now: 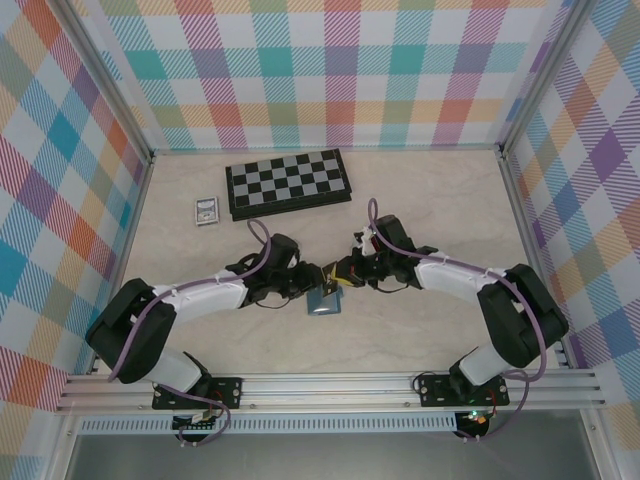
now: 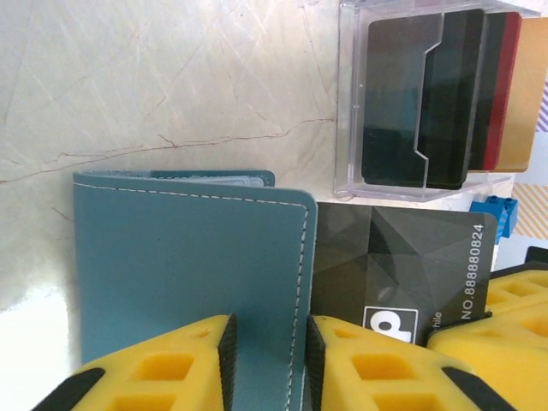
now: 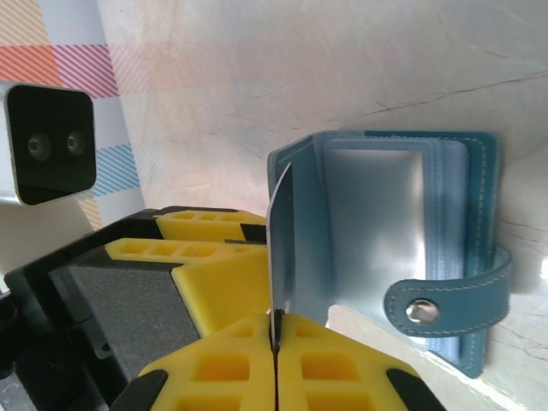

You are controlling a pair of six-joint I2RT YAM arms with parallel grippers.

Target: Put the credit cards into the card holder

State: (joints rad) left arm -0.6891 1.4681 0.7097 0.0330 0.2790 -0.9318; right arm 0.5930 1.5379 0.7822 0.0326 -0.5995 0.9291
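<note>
The teal card holder [image 1: 325,303] lies open at mid-table between both arms, one cover raised. In the left wrist view that cover [image 2: 188,265] faces me, and my left gripper [image 2: 268,330] sits at its outer face, jaws a narrow gap apart with nothing pinched. A dark credit card [image 2: 402,265] sticks out from behind the cover's right edge. My right gripper [image 3: 276,318] is shut on this card [image 3: 281,248], seen edge-on against the inside of the raised cover. Clear sleeves [image 3: 377,223] and a snap strap [image 3: 419,310] show inside. More credit cards [image 2: 462,94], black, red and orange-tan, stand in a clear box [image 2: 351,103].
A black-and-white chessboard [image 1: 290,185] lies at the back centre, with a small silver-framed rectangle [image 1: 207,210] to its left. A blue block [image 2: 495,212] sits near the clear box. Both grippers [image 1: 305,280] [image 1: 343,275] crowd the holder. Checked walls close off three sides.
</note>
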